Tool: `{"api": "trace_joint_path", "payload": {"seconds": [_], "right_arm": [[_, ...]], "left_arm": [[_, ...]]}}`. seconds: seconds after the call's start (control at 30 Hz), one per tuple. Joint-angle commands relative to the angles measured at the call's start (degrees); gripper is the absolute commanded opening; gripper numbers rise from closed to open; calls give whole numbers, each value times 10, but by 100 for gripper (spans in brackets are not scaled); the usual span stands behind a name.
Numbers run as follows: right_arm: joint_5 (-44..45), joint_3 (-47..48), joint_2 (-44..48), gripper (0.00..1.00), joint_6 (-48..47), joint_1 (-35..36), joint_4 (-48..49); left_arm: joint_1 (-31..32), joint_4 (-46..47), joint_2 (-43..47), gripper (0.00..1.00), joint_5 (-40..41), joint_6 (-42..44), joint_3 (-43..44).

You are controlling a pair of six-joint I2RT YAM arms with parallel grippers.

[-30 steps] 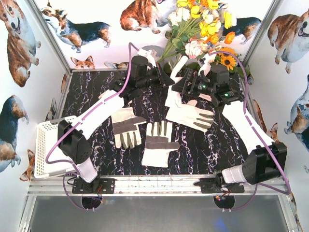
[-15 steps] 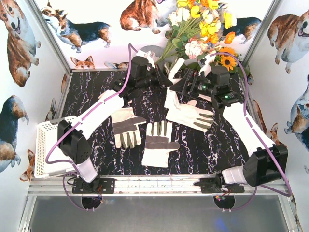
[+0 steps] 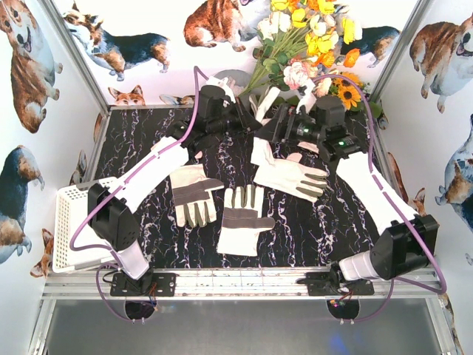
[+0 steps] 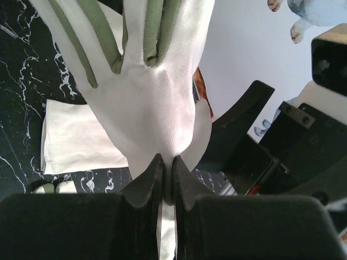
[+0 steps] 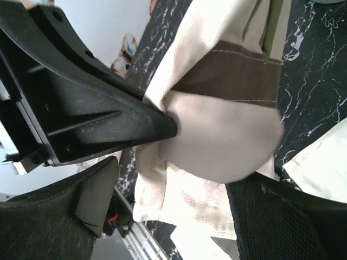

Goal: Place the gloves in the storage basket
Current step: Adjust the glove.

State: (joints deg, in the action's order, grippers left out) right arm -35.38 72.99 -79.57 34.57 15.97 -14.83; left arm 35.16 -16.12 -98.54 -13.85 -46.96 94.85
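Your left gripper [image 4: 167, 165] is pinched tight on a fold of one cream glove [image 4: 157, 103]. In the left wrist view the glove rises from the fingertips toward the top of the frame, with its grey-olive finger strips at the upper left. Your right gripper [image 5: 173, 179] has its jaws spread wide. In the right wrist view one of its fingers sits at the lower left and the other at the lower right, with the same glove bunched between them. A black finger of the left gripper reaches in from the left of that view and presses into the fabric. You cannot tell from these views whether the right pads touch the cloth. In the top view the two grippers meet at the upper centre of the frame, just below the flowers [image 3: 310, 37]. Three more gloves lie flat on the black marbled table [image 3: 140, 140]: one left of centre [image 3: 194, 194], one at centre and a little lower [image 3: 244, 220], and one right of centre [image 3: 292, 174] with its cuff under the grippers. The storage basket [image 3: 70, 214] sits at the left edge of the frame, below the middle, partly hidden by the left arm [image 3: 140, 181] and well apart from the held glove.
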Motion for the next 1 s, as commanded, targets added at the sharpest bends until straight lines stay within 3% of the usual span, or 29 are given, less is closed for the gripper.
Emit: {"api": "trace_joint_path", "payload": {"seconds": [0.0, 0.27, 0.97], "right_arm": [[71, 47, 2, 79, -94, 36, -64], [215, 98, -10, 79, -176, 93, -151], [276, 186, -56, 78, -282, 140, -167]], "left_arm": [[0, 10, 6, 0, -7, -11, 16], [0, 11, -4, 0, -19, -14, 29], [-1, -8, -25, 0, -39, -26, 56]]}}
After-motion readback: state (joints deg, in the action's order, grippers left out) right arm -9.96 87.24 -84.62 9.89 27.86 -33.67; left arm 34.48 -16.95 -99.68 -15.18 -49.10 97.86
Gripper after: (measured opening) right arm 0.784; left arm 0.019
